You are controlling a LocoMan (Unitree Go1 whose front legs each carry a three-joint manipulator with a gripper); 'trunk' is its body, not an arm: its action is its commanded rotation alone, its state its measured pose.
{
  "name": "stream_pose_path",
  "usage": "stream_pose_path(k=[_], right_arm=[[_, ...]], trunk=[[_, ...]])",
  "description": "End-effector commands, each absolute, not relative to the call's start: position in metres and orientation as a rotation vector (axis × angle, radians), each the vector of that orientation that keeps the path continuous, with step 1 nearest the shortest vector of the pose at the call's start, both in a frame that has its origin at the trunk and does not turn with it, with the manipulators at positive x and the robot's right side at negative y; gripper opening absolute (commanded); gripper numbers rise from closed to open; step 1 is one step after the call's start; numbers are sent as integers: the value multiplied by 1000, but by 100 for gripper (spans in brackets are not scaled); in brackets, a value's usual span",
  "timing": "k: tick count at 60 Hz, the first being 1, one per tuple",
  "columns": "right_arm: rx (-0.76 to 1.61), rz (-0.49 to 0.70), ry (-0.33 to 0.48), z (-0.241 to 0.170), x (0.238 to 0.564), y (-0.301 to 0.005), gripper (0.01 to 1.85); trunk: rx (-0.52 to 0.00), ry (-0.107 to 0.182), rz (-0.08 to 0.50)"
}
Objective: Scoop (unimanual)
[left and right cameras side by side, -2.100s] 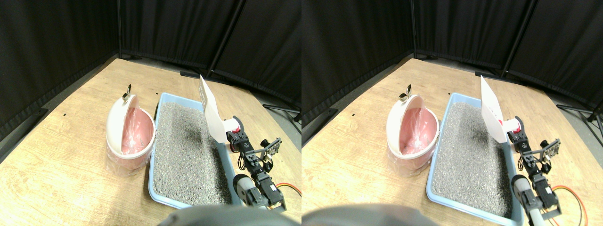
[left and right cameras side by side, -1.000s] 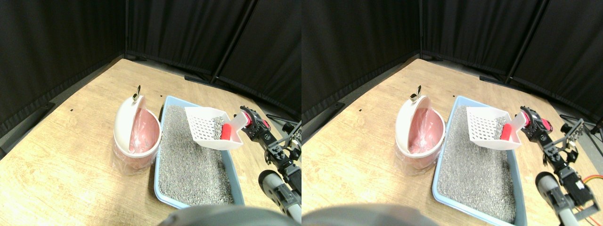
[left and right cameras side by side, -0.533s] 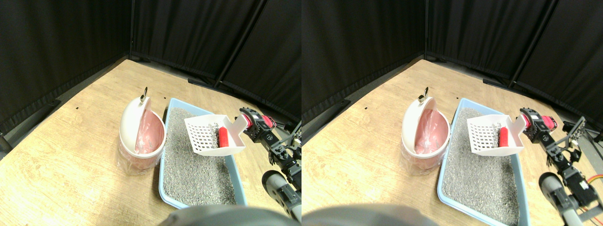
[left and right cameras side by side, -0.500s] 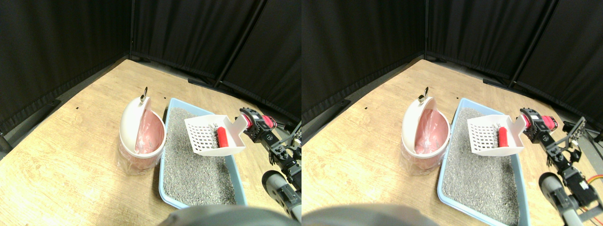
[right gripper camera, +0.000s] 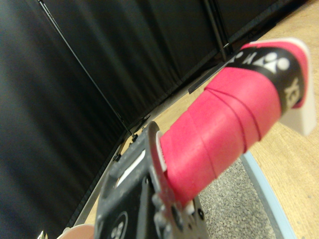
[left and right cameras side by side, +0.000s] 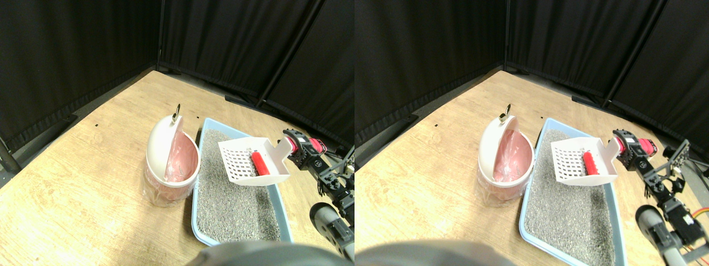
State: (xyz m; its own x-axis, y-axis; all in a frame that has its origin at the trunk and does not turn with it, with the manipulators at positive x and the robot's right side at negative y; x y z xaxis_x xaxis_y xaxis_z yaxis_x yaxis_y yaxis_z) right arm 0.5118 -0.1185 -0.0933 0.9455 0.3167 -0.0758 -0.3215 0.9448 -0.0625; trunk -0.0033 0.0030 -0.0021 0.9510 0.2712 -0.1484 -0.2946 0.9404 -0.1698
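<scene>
A white slotted scoop (left and right cameras side by side: 252, 163) hangs level above the far end of the blue litter tray (left and right cameras side by side: 195, 230), which is filled with grey litter (left and right cameras side by side: 232, 208). A red cylinder (left and right cameras side by side: 258, 164) lies inside the scoop. My right gripper (left and right cameras side by side: 299, 151) is shut on the scoop's red-wrapped handle (left and right cameras side by side: 317, 145) at the tray's right side. A white bin with a pink liner (left and right cameras side by side: 171, 160) stands just left of the tray, its lid tipped open. In the wrist view the red-wrapped handle (right gripper camera: 224, 124) runs out from the dark jaw (right gripper camera: 134, 199), over litter (right gripper camera: 234, 204).
Everything sits on a wooden floor (left and right cameras side by side: 83, 194) ringed by black curtains (left and right cameras side by side: 221, 39). A small metal ring (left and right cameras side by side: 177, 113) sticks up from the bin lid. The arm's links and cables (left and right cameras side by side: 332, 188) stand to the right of the tray.
The scoop went from standing on edge to held level with the red cylinder in it. The cylinder has since rolled and turned inside the scoop. The camera view has shifted.
</scene>
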Motion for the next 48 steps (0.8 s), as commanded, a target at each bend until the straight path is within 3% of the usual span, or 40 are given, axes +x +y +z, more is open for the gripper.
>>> stream_pose_path(k=[1,30,48], right_arm=[[-69,371,1,-84,512,-115,5],[-44,423,34,-87,516,-92,5],[-26,442,59,-90,520,-82,5]], trunk=[[-191,140,323],[-208,130,372],[-211,105,411]])
